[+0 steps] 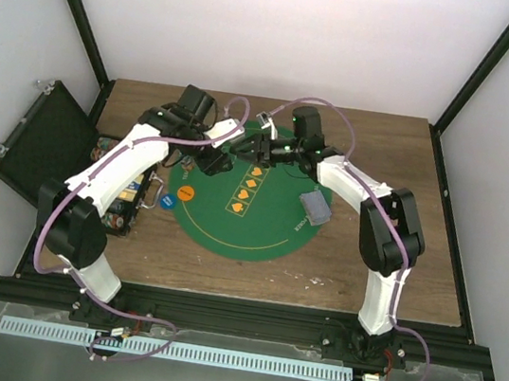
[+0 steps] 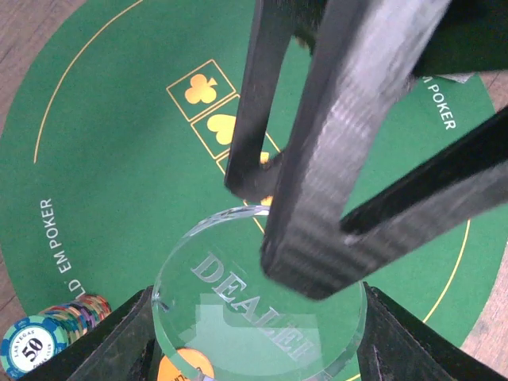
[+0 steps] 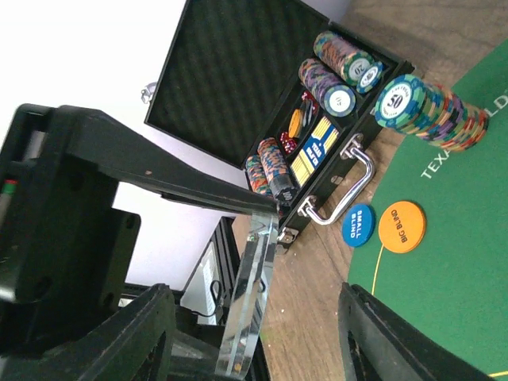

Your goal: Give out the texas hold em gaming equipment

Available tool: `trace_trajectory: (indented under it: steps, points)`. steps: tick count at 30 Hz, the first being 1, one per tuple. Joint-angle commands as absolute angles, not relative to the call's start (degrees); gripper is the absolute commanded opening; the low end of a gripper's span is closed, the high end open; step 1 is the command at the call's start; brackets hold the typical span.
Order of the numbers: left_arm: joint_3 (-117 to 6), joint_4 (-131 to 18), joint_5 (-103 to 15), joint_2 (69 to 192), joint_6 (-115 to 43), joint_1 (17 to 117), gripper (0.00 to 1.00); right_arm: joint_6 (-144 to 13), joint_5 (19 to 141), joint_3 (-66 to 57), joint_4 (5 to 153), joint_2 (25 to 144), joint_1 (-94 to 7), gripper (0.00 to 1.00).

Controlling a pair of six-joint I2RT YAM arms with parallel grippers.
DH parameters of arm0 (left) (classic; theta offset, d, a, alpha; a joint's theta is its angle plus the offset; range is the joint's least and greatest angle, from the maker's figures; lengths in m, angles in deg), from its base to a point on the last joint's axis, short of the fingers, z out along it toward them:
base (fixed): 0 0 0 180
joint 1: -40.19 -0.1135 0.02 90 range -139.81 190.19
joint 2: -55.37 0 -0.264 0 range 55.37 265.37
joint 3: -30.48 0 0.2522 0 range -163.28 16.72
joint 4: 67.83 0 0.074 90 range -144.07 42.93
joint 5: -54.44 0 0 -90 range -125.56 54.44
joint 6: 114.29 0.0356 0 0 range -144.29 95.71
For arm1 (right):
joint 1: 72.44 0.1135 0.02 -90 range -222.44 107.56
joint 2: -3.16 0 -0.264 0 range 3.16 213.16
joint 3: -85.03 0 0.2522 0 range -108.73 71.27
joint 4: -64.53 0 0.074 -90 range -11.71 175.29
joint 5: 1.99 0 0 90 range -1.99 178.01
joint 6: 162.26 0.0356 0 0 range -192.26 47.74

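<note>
Handover step, in the air over the green mat [image 1: 257, 234]. Blue disc [image 1: 167, 200] and orange disc [image 1: 186, 193] sit by the mat's left edge. Left tool [image 2: 258, 341] pinches the clear disc [image 2: 238, 309] by its rim. Right tool [image 3: 252, 325] is spread astride it and likely needs to close next. Cards [image 1: 314, 206] lie on the mat's right. From above the clear disc is barely readable.

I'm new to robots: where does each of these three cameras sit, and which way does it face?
Top external: above and behind, looking down on the green mat; left arm and right arm show whole.
Left wrist: on the left gripper, facing the clear dealer disc it holds; own fingers at bottom.
Right wrist: on the right gripper, facing the open case; own fingers at bottom.
Both wrist views share the disc.
</note>
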State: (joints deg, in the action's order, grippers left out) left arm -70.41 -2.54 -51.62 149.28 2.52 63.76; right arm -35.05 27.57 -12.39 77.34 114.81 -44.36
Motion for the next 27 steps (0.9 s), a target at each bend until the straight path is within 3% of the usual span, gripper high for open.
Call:
trace_trajectory:
  steps: [1, 5, 10, 12, 17, 18, 19, 21, 22, 27]
  points:
    - [-72.36, -4.55, -50.68, 150.51, 0.89, 64.0, 0.13, -33.85, 26.8, -16.2, 76.58, 116.16, -43.26, 0.54]
    - [-72.6, -5.4, -48.0, 151.35, 1.09, 64.0, 0.12, -34.24, 26.78, -16.6, 77.3, 116.96, -42.67, 0.44]
    - [-73.13, -7.18, -44.39, 152.17, 0.18, 64.0, 0.1, -34.9, 26.29, -17.44, 79.05, 118.0, -42.6, 0.11]
    - [-73.56, -7.25, -43.97, 152.41, -0.29, 64.0, 0.09, -35.95, 25.89, -18.61, 80.88, 118.51, -42.56, 0.02]
    - [-73.86, -7.44, -43.79, 152.72, -0.24, 64.0, 0.11, -37.45, 26.39, -20.48, 83.2, 119.03, -42.73, 0.01]
    - [-74.0, -7.3, -43.93, 152.87, -0.11, 64.0, 0.16, -37.6, 26.64, -20.63, 83.29, 119.14, -42.92, 0.01]
    - [-74.25, -6.94, -44.31, 152.98, -0.12, 64.0, 0.3, -37.63, 26.87, -20.74, 83.19, 119.09, -43.26, 0.01]
    - [-75.18, -5.48, -45.43, 153.02, -0.02, 64.0, 0.7, -37.73, 27.49, -20.8, 82.71, 119.33, -44.65, 0.01]
    - [-75.7, -4.77, -45.68, 152.83, 0.08, 63.88, 0.95, -38.13, 28.17, -21.44, 83.13, 119.58, -46.03, 0.01]
    - [-77.41, -1.07, -47.27, 151.97, 1.3, 61.2, 1.0, -42.08, 34.21, -26.89, 88.31, 123.98, -54.75, 0.01]
